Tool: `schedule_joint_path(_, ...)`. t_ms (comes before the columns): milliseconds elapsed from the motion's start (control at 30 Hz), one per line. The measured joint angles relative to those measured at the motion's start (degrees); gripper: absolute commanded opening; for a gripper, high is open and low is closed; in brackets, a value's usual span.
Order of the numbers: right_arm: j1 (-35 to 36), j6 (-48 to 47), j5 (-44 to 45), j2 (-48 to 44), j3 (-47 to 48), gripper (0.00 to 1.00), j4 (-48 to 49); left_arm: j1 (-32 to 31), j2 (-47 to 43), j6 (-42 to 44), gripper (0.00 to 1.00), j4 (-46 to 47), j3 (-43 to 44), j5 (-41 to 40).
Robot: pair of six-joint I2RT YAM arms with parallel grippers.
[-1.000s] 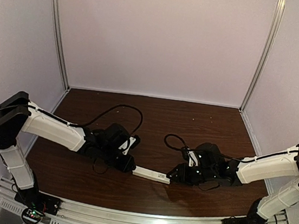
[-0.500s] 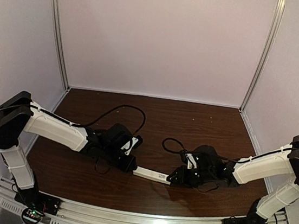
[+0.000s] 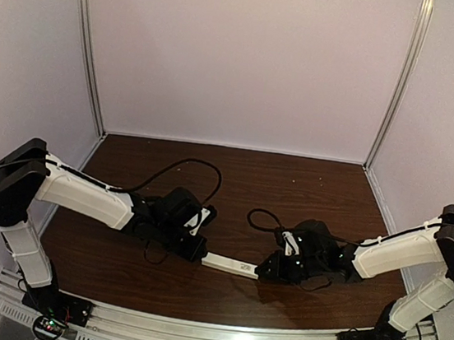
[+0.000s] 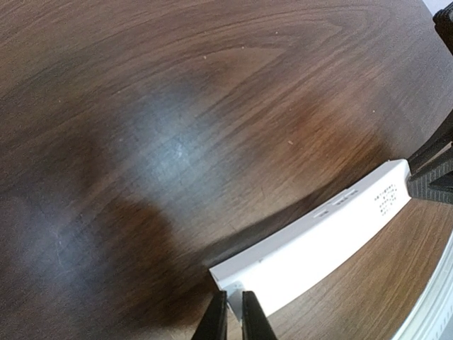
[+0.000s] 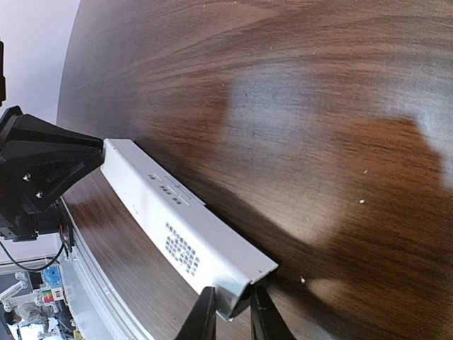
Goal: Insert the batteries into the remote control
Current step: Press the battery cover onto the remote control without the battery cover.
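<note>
The remote control (image 3: 230,264) is a slim white bar lying low over the wooden table (image 3: 291,186), between the two arms near the front. My left gripper (image 3: 198,254) is shut on its left end; in the left wrist view the black fingertips (image 4: 219,315) pinch the bar's near corner (image 4: 333,234). My right gripper (image 3: 264,270) is shut on the other end, with the remote control (image 5: 177,227) running away from its fingers (image 5: 202,319) and printed text showing on its face. The batteries are out of view.
Black cables loop on the table behind each wrist (image 3: 186,165) (image 3: 256,215). A metal rail (image 3: 215,334) runs along the front edge. Pale walls close in the back and both sides.
Both grippers have closed onto the ends of the remote control. The right arm has come down slightly and the bar has stayed in place.
</note>
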Motion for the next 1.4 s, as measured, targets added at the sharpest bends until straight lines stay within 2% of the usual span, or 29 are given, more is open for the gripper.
schedule_joint_path(933, -1.9, 0.7, -3.7, 1.5, -0.4, 0.16, 2.8, -0.1, 0.9, 0.0, 0.06, 0.2, 0.5, 0.3)
schedule_joint_path(1400, -3.5, -0.5, -5.0, 1.5, -0.4, 0.2, 2.7, -0.1, 1.0, 0.0, 0.06, 0.7, 0.6, 0.3)
